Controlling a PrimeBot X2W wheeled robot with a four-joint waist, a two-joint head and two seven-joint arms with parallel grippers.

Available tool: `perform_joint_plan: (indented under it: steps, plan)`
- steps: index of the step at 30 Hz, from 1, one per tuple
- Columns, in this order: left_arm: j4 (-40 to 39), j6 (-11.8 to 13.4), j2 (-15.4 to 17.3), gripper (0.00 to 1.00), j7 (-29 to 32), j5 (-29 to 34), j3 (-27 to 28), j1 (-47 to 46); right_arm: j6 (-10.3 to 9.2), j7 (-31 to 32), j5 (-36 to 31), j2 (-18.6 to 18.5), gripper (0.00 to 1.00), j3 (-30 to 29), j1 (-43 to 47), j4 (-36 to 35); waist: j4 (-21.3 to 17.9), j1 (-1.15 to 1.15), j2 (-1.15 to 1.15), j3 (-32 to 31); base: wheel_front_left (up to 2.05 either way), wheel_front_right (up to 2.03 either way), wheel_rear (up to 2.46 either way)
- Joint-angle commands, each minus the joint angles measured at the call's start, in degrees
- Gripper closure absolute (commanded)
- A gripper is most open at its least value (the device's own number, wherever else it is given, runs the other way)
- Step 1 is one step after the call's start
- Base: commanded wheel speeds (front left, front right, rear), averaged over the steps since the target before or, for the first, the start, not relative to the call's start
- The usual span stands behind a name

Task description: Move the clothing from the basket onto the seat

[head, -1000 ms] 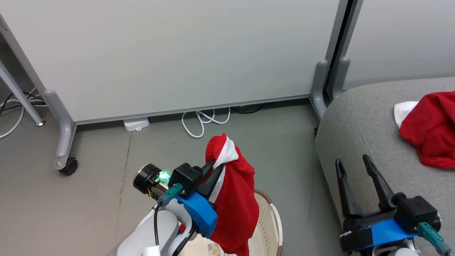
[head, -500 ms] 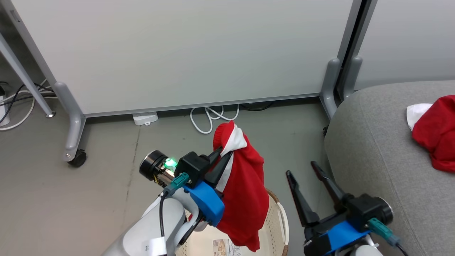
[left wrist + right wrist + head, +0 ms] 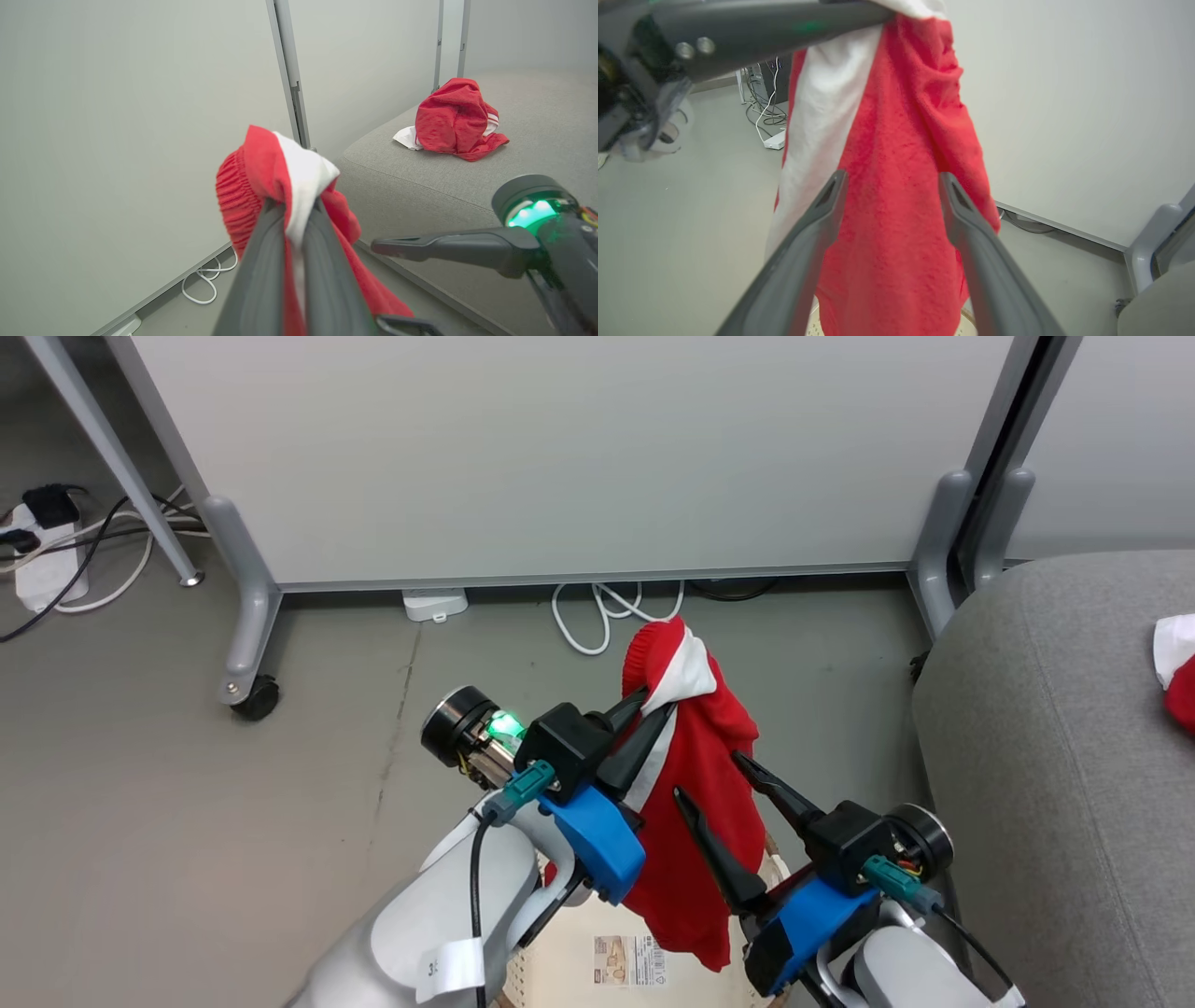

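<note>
My left gripper (image 3: 655, 702) is pinching the upper edge of one red garment (image 3: 695, 737) — its two dark fingers (image 3: 259, 280) are pressed together on the white band (image 3: 303, 172) just below the gathered red waistband (image 3: 233, 196), and the rest of the cloth is hanging straight down from that pinch. The lower end of the garment is dangling above the basket (image 3: 569, 971), whose cream floor and printed label (image 3: 630, 959) are showing beside my left forearm (image 3: 420, 933); I cannot tell whether the hem is touching the basket.

My right gripper (image 3: 708, 775) is standing spread wide apart, holding nothing. It is pointing at the hanging cloth from the seat side, and in the right wrist view one finger is showing on each side of the red panel, with the white stripe running down just beside the finger on that view's left. Whether the tips are brushing the fabric I cannot tell — they are sitting very close to it.

The seat (image 3: 1046, 756) is lying to my right, apart from the hanging garment, its rounded grey corner facing the grey floor (image 3: 187, 821). The second red garment (image 3: 455, 121) is lying crumpled on top of the seat, a white piece sticking out at one side, well away from both grippers. Behind the held cloth a pale partition panel (image 3: 560, 457) is standing on grey feet (image 3: 247, 616), with a white cable (image 3: 607, 616) looping on the floor at its base
</note>
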Motion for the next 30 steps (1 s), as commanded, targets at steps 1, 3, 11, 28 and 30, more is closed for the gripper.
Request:
perform_joint_plan:
  steps: [1,3,11,28,30]
  plan:
    - [-0.2,-0.3,-0.4,1.00,-0.3,0.4,-0.2,-1.2,0.01,-0.2,-0.2,-0.4,0.00,0.2,-1.8,1.3,0.7,0.00,0.00,0.6,0.00,0.00,0.00]
    - [-0.4,-0.4,-0.8,1.00,-0.3,0.6,-0.5,-1.5,0.01,-0.2,-0.4,-0.2,0.00,0.5,-3.4,3.1,1.2,0.00,0.00,0.9,0.00,0.00,0.00]
    - [-2.1,-0.8,-2.0,1.00,-0.3,1.4,-1.3,-2.5,0.01,-0.2,-0.6,1.0,0.00,0.8,-8.2,8.8,2.7,0.00,0.00,1.7,0.00,0.00,0.00]
    - [-2.3,-1.2,-2.6,1.00,-0.3,2.2,-0.5,-2.4,0.01,-0.2,1.6,2.1,1.00,1.4,-8.6,10.2,2.9,0.00,0.00,1.8,0.00,0.00,0.00]
    - [-2.2,-1.2,-2.6,1.00,-0.3,2.3,-0.4,-2.2,0.01,-0.2,1.6,2.0,1.00,1.2,-8.5,10.1,2.8,0.00,0.00,1.7,0.00,0.00,0.00]
